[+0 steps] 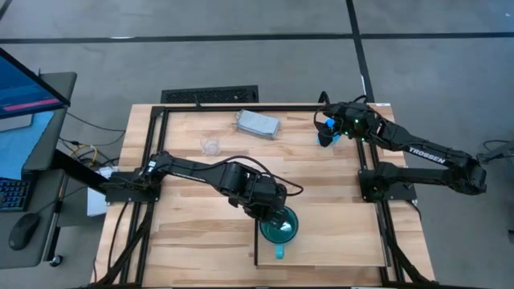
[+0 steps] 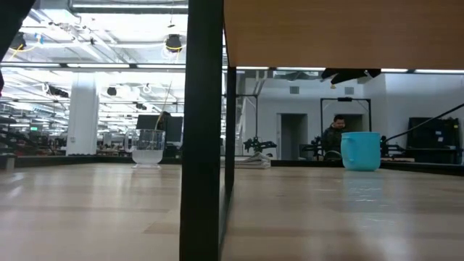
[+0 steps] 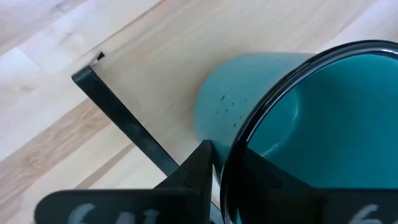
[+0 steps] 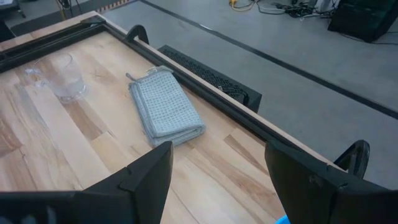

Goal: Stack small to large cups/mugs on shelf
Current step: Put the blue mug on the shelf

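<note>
The teal mug stands upright on the pale shelf board, close to the board's thin dark edge, its handle toward the near side. My left gripper is at its rim. The blue mug stands on the table at the far right, under my open right gripper. The clear cup stands at the far left. My left gripper is on the teal mug's wall at the rim, on the side toward the table's left. One finger is outside the wall and the other is inside the mug. The fingers slant down from the left. The mug's base rests on the shelf.
A folded grey cloth lies at the far edge between the clear cup and the blue mug. A black frame borders the table. The shelf's dark upright fills the middle of the low view.
</note>
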You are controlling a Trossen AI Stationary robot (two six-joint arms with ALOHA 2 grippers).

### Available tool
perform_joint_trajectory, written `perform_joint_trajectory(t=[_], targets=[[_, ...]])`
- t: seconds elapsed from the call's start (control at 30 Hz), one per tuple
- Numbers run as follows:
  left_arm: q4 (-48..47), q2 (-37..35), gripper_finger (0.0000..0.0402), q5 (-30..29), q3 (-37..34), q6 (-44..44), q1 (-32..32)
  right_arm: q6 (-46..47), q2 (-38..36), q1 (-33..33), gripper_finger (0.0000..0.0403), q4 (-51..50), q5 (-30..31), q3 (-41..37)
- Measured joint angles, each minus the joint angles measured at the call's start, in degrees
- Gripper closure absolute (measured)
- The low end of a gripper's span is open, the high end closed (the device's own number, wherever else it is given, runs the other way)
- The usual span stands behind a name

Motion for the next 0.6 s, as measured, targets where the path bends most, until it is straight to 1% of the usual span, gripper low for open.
perform_joint_trajectory(t=[0.23, 0.37, 0.5, 0.6], targets=[[-0.22, 0.00, 0.0377, -1.50, 0.00, 1.84, -0.02, 0.00, 0.02, 0.00, 0.0124, 0.00, 0.00, 0.00], [-0.26, 0.00, 0.0375, -3.08, 0.00, 2.69, -0.04, 0.00, 0.00, 0.00, 0.0124, 0.00, 0.02, 0.00], [-0.30, 0.00, 0.0371, -2.00, 0.00, 2.66, 0.02, 0.00, 0.02, 0.00, 0.0124, 0.00, 0.02, 0.00], [-0.35, 0.00, 0.0377, -1.56, 0.00, 2.68, -0.05, 0.00, 0.02, 0.00, 0.0124, 0.00, 0.06, 0.00]])
